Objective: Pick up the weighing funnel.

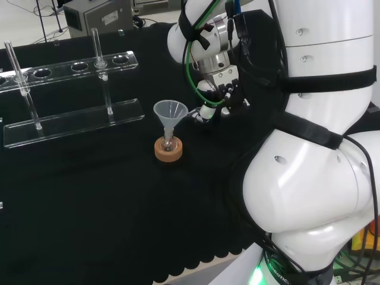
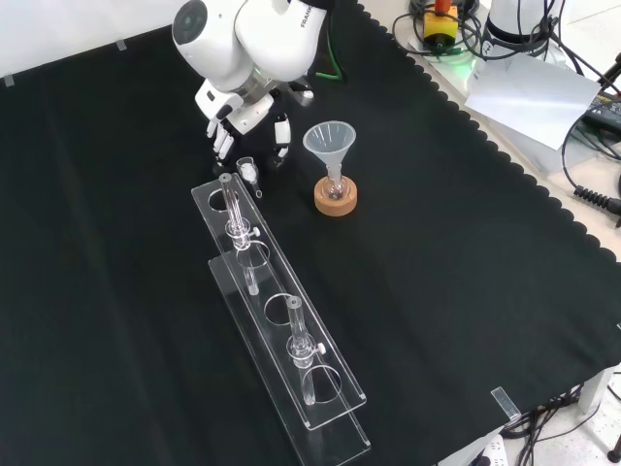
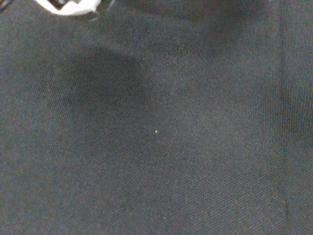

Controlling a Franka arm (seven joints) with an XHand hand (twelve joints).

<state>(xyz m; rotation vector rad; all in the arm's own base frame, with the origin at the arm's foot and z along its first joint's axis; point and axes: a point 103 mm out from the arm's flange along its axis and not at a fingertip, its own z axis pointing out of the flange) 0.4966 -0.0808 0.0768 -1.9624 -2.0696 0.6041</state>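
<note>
One small clear weighing funnel to pick up. Lies on the black cloth of the desk, seen in the front view just below the hand and right beside the far end of the clear tube rack; stands well apart from the big funnel on its cork ring, off to the right in that view. As for the hand: fingers fairly straight and spread, pointing down at the cloth on either side of the piece, curled round nothing and holding nothing, as far as can be judged. Wrist view looking at plain dark cloth with a soft shadow on it, the piece itself not made out there. Looks very light, stiff and thin-walled, probably glass or hard plastic; likely slippery between the pads, apt to skid over the cloth or roll when nudged, and breakable if squeezed hard or dropped. Best taken across the wider scoop body, thumb on one side and fingers on the other, rather than by the thin stem. Seems to lie on its side with the long axis flat on the cloth, running in the front view from upper left to lower right: wide end nearer the hand, short stem pointing toward the rack. Too small and too clear to say more of its tilt.
</note>
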